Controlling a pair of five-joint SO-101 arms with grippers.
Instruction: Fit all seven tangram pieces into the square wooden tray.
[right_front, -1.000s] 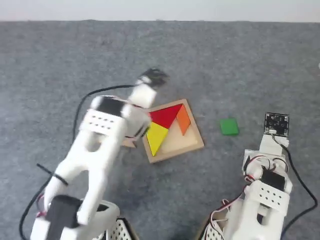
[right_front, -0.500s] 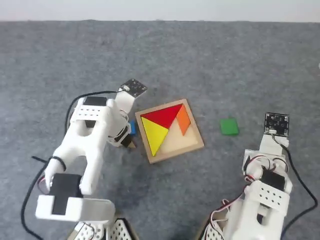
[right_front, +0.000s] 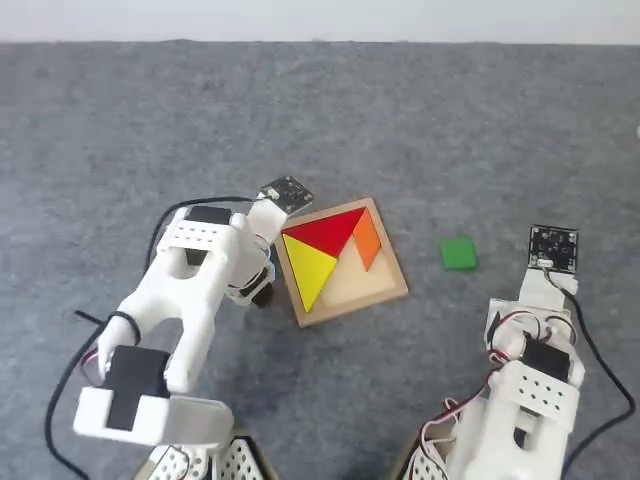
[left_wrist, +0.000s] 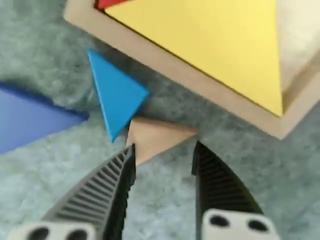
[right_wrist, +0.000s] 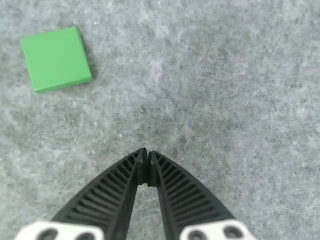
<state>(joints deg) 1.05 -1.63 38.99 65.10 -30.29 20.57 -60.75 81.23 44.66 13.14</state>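
"How far along would you say it is?"

"Not quite half, I'd reckon. The square wooden tray (right_front: 352, 283) has three pieces lying flat in it: a red triangle (right_front: 325, 232), a big yellow triangle (right_front: 308, 272) and a small orange piece (right_front: 367, 240). The rest of its pale floor is bare."

"And the other four?"

"They're out on the grey felt. A light blue triangle (left_wrist: 116, 94) lies just beside the tray's rim, with a tan triangle (left_wrist: 152, 137) touching its tip and a darker blue piece (left_wrist: 30, 117) near them. The green square (right_wrist: 56, 59) sits well apart, over on the right arm's side."

"What are the grippers up to?"

"The left gripper (left_wrist: 162, 149) hangs low over the tan triangle with its ribbed black jaws spread and nothing in them. The right gripper (right_wrist: 147, 165) is pinched closed on nothing, above bare felt."

"Easy pieces to handle?"

"Thin, flat and smooth, with sharp corners — awkward to lift off that fuzzy cloth, I'd guess."
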